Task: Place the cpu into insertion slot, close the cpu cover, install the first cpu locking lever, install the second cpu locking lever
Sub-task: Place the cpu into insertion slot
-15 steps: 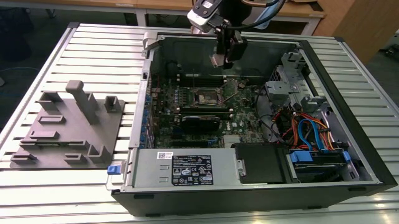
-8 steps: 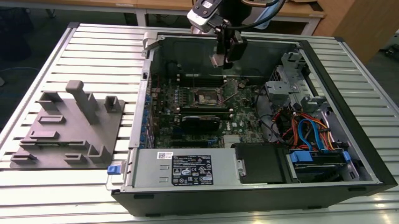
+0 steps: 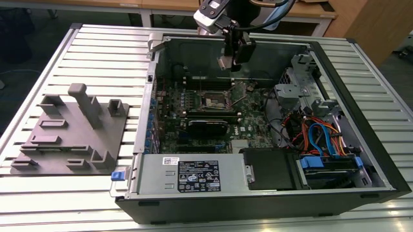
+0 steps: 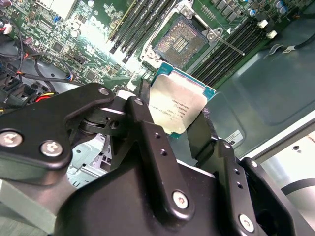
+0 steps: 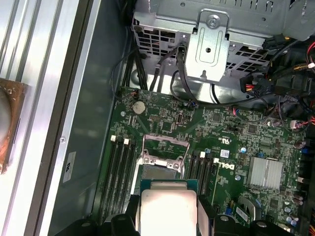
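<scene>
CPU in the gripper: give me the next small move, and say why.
Likely a small descent: lower the gripper, shut on the cpu, toward the insertion slot, trimming alignment on the way. In the second wrist view the cpu hangs clear above the motherboard, apart from the slot, whose contact field lies uncovered, so nothing appears to block it.
</scene>
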